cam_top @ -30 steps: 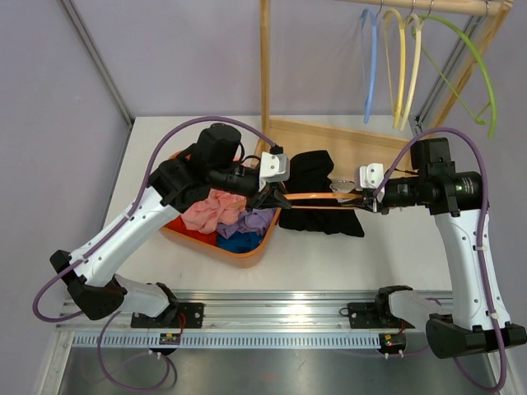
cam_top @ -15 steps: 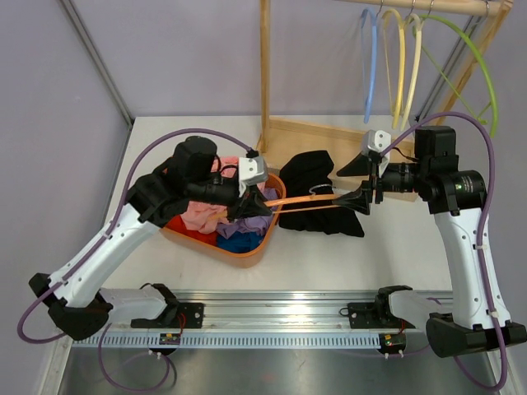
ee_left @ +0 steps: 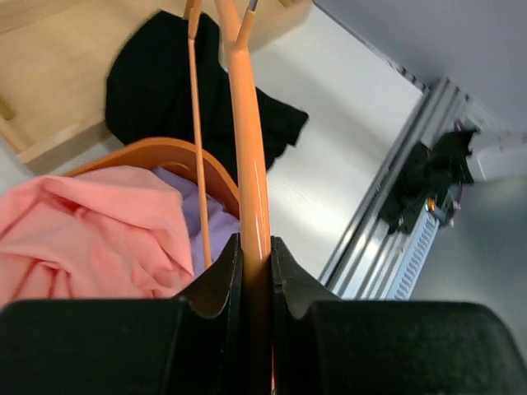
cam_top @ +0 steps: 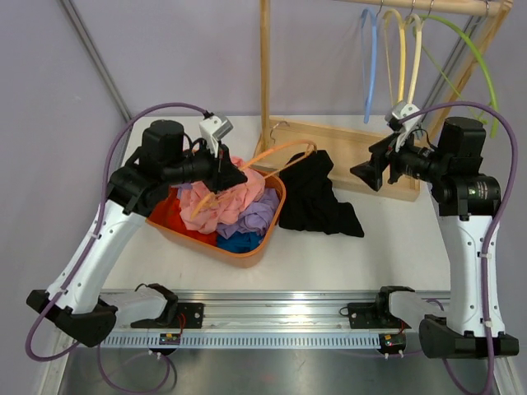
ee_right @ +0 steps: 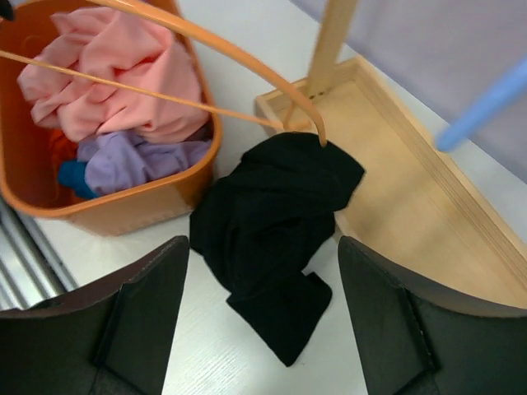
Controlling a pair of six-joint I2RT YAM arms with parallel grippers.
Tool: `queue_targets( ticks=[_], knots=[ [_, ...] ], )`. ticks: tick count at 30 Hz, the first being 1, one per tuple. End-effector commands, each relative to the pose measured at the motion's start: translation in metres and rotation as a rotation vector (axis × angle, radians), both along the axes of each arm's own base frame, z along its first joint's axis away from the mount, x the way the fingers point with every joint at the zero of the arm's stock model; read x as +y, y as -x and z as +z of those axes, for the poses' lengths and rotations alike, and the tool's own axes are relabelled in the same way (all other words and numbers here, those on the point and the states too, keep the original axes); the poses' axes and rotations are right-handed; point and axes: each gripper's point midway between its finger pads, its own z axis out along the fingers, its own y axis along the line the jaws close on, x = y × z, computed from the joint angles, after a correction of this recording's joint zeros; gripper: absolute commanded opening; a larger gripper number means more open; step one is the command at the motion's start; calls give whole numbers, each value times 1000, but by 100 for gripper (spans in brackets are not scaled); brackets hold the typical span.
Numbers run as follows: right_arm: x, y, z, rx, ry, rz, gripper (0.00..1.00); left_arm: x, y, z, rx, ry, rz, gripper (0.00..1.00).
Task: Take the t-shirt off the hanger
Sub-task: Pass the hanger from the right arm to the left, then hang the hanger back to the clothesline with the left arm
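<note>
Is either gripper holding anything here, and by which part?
The left gripper is shut on the orange hanger, pinching one thick shoulder arm, away from the hook. The right gripper is open and empty above the black t-shirt.

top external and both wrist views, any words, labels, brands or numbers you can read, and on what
None can be read in any view.
The black t-shirt, orange hanger and orange basket show no print or label.
The small coloured tags by the arm bases are too small to read.
</note>
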Motion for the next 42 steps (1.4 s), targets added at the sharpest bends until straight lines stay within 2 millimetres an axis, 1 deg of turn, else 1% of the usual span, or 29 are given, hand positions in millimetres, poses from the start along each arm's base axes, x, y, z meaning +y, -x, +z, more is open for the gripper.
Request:
queue_targets(
  ticks=[1, 3, 4, 6, 7, 8, 10, 11, 12, 13, 14, 15, 16, 17, 18, 20, 21, 22, 24, 27, 29, 31, 32, 35, 37, 38, 40, 41, 42],
  knots=[
    [-29, -21, 20, -12, -71, -200, 80, 4, -43, 57, -98, 104, 191, 0],
    [-37, -21, 17, -5, -92, -222, 80, 0, -59, 69, -128, 131, 228, 0],
    [-38, -21, 16, -1, -99, -227, 80, -5, -71, 75, -139, 141, 239, 0],
    [-40, -20, 10, 15, -100, -236, 80, -10, -85, 89, -161, 176, 257, 0],
    [-41, -19, 6, 29, -103, -242, 80, -19, -103, 89, -168, 188, 269, 0],
    [-42, -19, 0, 45, -106, -245, 80, -22, -108, 107, -199, 223, 271, 0],
    [-42, -17, -3, 46, -112, -250, 80, -30, -125, 120, -227, 253, 277, 0],
    [-42, -17, -10, 64, -115, -254, 80, -39, -139, 129, -240, 272, 275, 0],
    [-42, -14, -11, 65, -118, -256, 80, -43, -146, 134, -244, 283, 277, 0],
    [-41, -14, -12, 68, -123, -258, 80, -46, -151, 145, -265, 309, 275, 0],
    [-41, -13, -17, 83, -127, -262, 80, -55, -166, 136, -236, 313, 284, 0],
    [-41, -11, -18, 83, -130, -263, 80, -56, -166, 158, -273, 356, 279, 0],
    [-40, -10, -19, 85, -135, -265, 80, -61, -172, 160, -267, 370, 276, 0],
    [-40, -9, -24, 100, -137, -264, 80, -64, -175, 163, -252, 392, 276, 0],
    [-40, -7, -25, 100, -141, -266, 80, -71, -182, 169, -256, 416, 269, 0],
    [-39, -7, -25, 101, -153, -267, 80, -78, -187, 174, -228, 463, 258, 0],
    [-38, -5, -28, 109, -158, -268, 80, -85, -197, 166, -207, 470, 256, 0],
    [-37, -6, -28, 111, -166, -264, 80, -88, -196, 179, -226, 506, 242, 0],
    [-36, -6, -31, 123, -180, -263, 80, -96, -202, 186, -212, 559, 226, 0],
    [-34, -5, -33, 132, -192, -256, 80, -102, -207, 195, -206, 617, 221, 0],
    [-32, -4, -36, 145, -204, -248, 80, -106, -216, 195, -188, 652, 232, 0],
    [-30, -3, -33, 141, -215, -243, 80, -108, -223, 197, -191, 685, 246, 0],
    [-30, -3, -34, 145, -220, -242, 80, -110, -232, 195, -179, 699, 266, 0],
    [-28, -1, -32, 143, -231, -232, 80, -113, -248, 191, -163, 728, 299, 0],
    [-27, 0, -31, 137, -235, -227, 80, -118, -252, 190, -164, 743, 311, 0],
    [-26, 1, -32, 138, -237, -226, 80, -118, -259, 189, -166, 752, 339, 0],
    [-24, 4, -30, 134, -248, -219, 80, -121, -263, 190, -171, 775, 355, 0],
    [-24, 5, -31, 139, -252, -216, 80, -119, -267, 192, -178, 790, 381, 0],
    [-22, 7, -30, 139, -261, -214, 80, -120, -272, 190, -181, 799, 390, 0]
  ],
)
